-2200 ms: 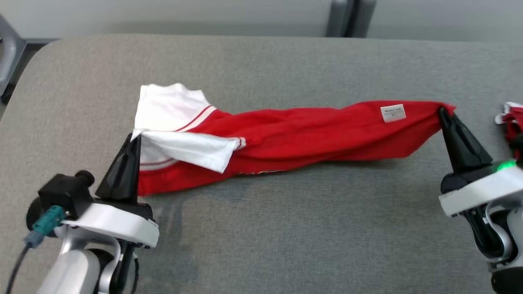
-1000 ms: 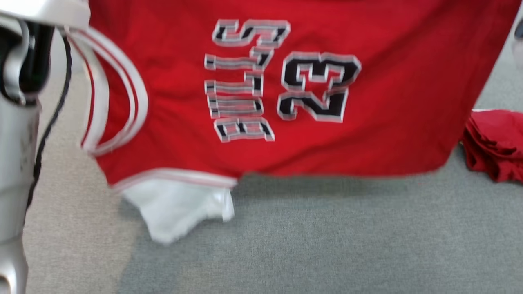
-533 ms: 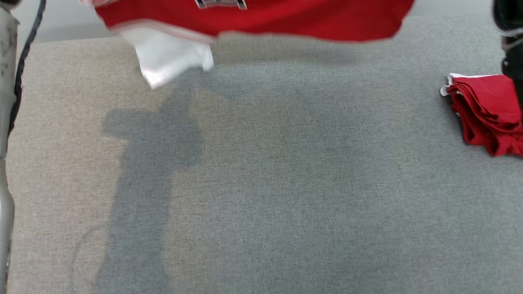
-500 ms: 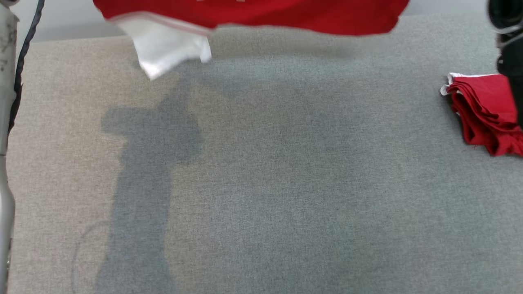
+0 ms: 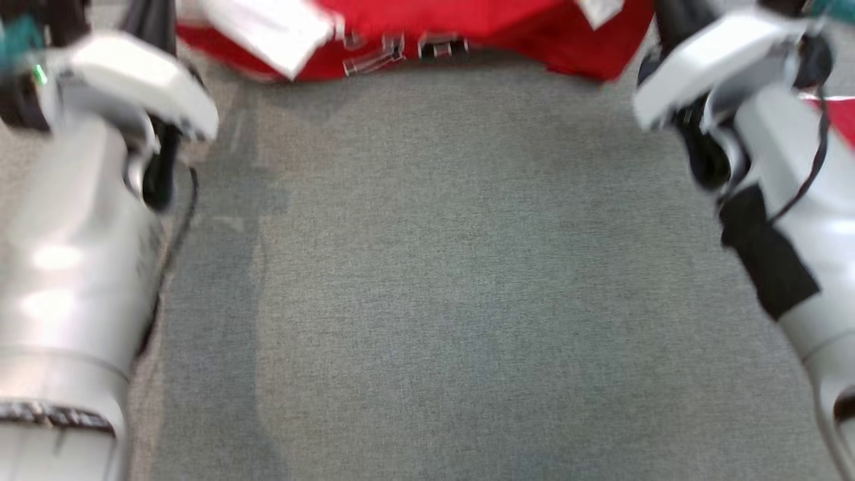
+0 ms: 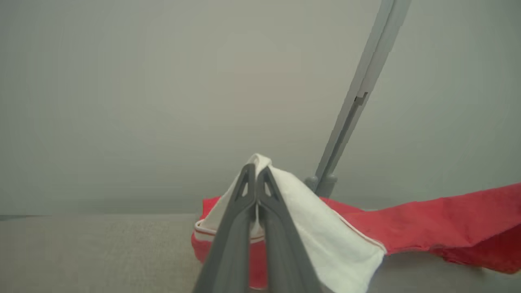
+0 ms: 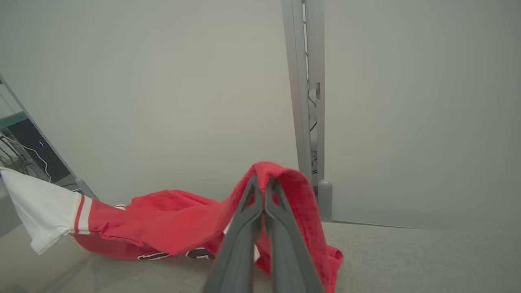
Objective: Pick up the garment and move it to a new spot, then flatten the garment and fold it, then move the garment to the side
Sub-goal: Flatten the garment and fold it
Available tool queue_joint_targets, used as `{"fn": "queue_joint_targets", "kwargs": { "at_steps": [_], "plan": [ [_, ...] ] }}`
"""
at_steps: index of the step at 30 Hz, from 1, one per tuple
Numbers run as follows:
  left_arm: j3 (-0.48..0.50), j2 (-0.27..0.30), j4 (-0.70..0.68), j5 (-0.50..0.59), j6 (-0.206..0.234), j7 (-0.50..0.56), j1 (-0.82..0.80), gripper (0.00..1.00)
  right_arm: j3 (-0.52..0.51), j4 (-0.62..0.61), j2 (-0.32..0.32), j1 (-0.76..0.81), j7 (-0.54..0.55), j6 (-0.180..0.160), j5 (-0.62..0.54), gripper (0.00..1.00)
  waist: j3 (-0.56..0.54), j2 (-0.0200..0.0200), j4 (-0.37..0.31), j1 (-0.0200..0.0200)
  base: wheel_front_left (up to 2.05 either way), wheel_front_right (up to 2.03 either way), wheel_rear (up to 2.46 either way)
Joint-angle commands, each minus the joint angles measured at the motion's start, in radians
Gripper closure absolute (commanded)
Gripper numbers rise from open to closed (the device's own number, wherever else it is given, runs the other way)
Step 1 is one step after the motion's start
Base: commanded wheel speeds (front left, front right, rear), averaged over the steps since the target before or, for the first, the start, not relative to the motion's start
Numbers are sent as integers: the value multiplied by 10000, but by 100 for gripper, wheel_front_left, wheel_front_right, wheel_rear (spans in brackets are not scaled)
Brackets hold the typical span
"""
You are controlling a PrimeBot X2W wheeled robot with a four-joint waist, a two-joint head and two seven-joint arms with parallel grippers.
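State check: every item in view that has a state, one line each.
garment: bunched, not folded, pinched at both ends, middle resting on the grey surface
left tool: shut on the garment's white sleeve end
right tool: shut on the garment's red end
second red cloth: lying at the right edge, blurred

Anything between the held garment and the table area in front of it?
Nothing visible. The garment is held by the left tool and right tool, both shut on it, far across the table; the grey stretch nearer the robot is bare. A second red cloth lies off right.
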Motion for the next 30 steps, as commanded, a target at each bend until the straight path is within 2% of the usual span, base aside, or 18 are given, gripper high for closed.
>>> {"fn": "queue_joint_targets", "kwargs": {
  "at_steps": [1,8,15,18,20,25,30],
  "plan": [
    [366,-65,-256,-230,-5,-5,574,100,17,-140,-121,518,-73,3,103,100,105,0,72,0,0,0,0],
    [2043,-460,-1893,-286,17,-8,3549,100,-228,-1372,-461,3154,-66,4,248,100,19,0,274,0,0,0,0],
    [3080,-537,-3896,646,-2,-9,6656,100,-1226,-3201,-484,6018,-67,3,-75,100,-843,0,344,0,0,0,0],
    [3259,-587,-4563,947,-4,-9,7540,100,-1459,-3786,-478,6812,-67,3,-250,100,-1100,0,347,0,0,0,0],
    [3458,-696,-5512,1295,6,-10,8860,100,-1727,-4571,-566,8005,-64,3,-606,100,-1519,0,373,0,0,0,0],
    [3607,-940,-6936,1399,347,-6,11105,100,-2521,-5610,-499,10081,-59,3,-1187,100,-2333,0,377,0,0,0,0],
    [3589,-1041,-8482,1243,779,654,13105,100,-3052,-6327,-517,11781,-59,3,-1579,100,-3029,0,399,0,0,0,0]
  ]
}}
